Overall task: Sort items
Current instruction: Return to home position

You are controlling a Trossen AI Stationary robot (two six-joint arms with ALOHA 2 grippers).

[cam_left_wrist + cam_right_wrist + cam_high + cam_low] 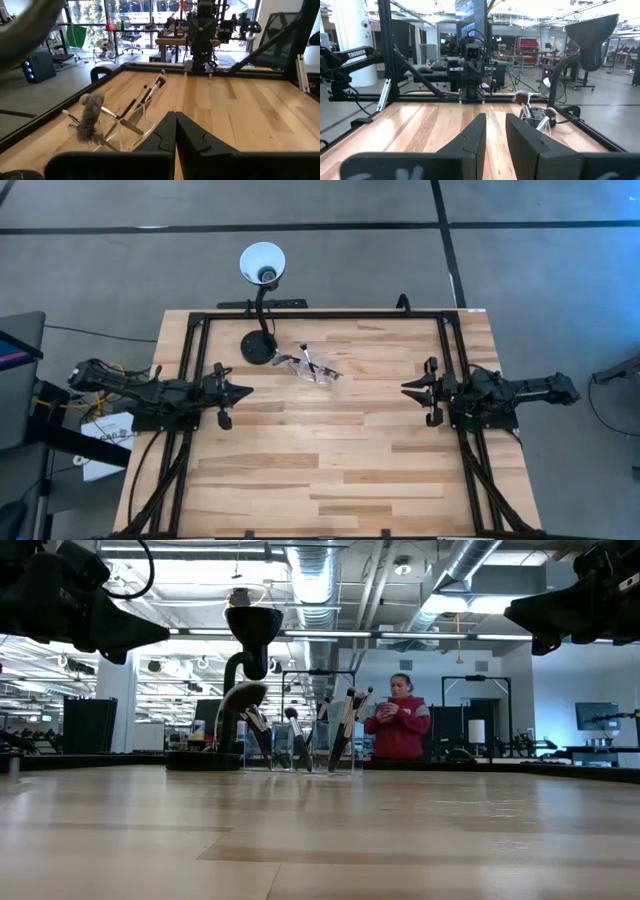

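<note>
The table (pixel 330 470) is pale wood with a dark frame along its sides. The left gripper (pixel 243 392) hangs over the left part of the table, pointing inward. Its own wrist view shows the jaws pressed together on nothing. The right gripper (pixel 407 389) faces it from the right side, with its jaws a narrow gap apart and also empty. Both are well apart from the work.

A lamp (pixel 258 348) stands at the far edge, left of centre, and just beside its base is a clear organizer (pixel 318 370). The brushes (pixel 345 725) stand in it, leaning at angles with their heads up, among them a fluffy brush (pixel 91 115). I see no brush loose on the wood, so the sorting looks finished.

The brushes are probably very light, with stiff, smooth handles that could slide between hard fingers, and soft heads that would crush. The best place to grip one is likely mid-handle or just below the ferrule, never on the bristles. The organizer itself looks light enough to shift or tip if a brush snags.
</note>
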